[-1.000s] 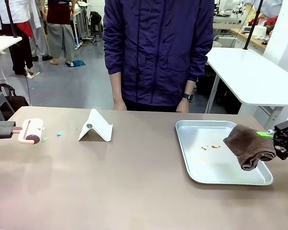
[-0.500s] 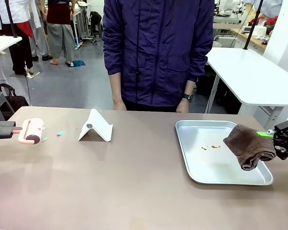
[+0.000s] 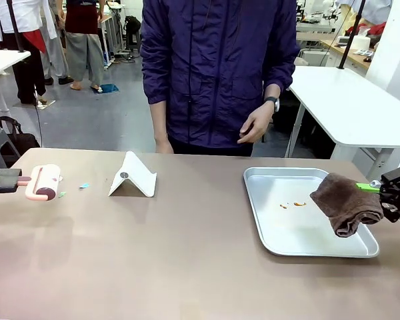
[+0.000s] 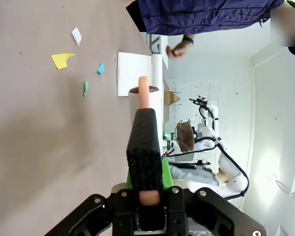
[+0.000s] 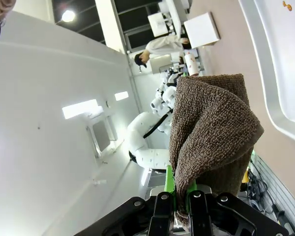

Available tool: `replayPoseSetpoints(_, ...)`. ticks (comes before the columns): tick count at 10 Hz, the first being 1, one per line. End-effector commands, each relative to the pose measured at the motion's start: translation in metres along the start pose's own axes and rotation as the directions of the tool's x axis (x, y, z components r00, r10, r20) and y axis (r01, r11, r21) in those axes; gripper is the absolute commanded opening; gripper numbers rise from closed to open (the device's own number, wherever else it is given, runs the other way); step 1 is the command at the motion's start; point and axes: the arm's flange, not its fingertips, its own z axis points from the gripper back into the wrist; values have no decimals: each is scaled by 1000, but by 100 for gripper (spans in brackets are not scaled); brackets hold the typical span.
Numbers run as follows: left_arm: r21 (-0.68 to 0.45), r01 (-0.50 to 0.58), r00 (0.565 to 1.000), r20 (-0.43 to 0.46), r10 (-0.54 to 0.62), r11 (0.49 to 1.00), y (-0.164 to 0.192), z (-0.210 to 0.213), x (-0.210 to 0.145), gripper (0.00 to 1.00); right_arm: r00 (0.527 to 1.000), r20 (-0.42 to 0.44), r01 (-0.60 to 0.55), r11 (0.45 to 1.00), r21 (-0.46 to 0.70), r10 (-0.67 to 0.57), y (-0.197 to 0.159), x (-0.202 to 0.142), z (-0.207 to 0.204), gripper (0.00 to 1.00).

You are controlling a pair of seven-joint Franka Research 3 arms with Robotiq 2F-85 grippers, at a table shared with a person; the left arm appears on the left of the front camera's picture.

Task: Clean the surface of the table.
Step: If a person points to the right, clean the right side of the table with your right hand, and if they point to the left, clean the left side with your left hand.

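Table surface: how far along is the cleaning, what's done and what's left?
Done: nothing visibly wiped yet. In hand: the left gripper is shut on the lint roller at the left edge of the table; the right gripper is shut on the brown towel over the tray. Left: paper scraps lie beside the roller, and orange spots mark the tray.

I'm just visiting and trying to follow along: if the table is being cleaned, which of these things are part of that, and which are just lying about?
Part of the job: table, pink lint roller in the left gripper, paper scraps beside it, brown cloth in the right gripper, metal tray with orange specks.
Likely just lying about: white folded stand.
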Motion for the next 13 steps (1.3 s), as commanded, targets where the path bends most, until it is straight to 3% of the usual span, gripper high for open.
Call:
replayPoseSetpoints(1, 3, 5, 1000, 2, -5, 1000, -6, -1, -6, 0, 1000, -13, -4, 1000, 5, 4, 5, -3, 0, 0)
replayPoseSetpoints(9, 3, 5, 1000, 2, -5, 1000, -6, -1, -6, 0, 1000, -13, -4, 1000, 5, 4, 5, -3, 0, 0)
replayPoseSetpoints(10, 3, 5, 1000, 2, -5, 1000, -6, -1, -6, 0, 1000, 0, 0, 1000, 0, 0, 0, 0, 0, 9)
replayPoseSetpoints(13, 3, 5, 1000, 2, -5, 1000, -6, -1, -6, 0, 996, 1, -85, 981, -174, 87, 32, 15, -3, 9)
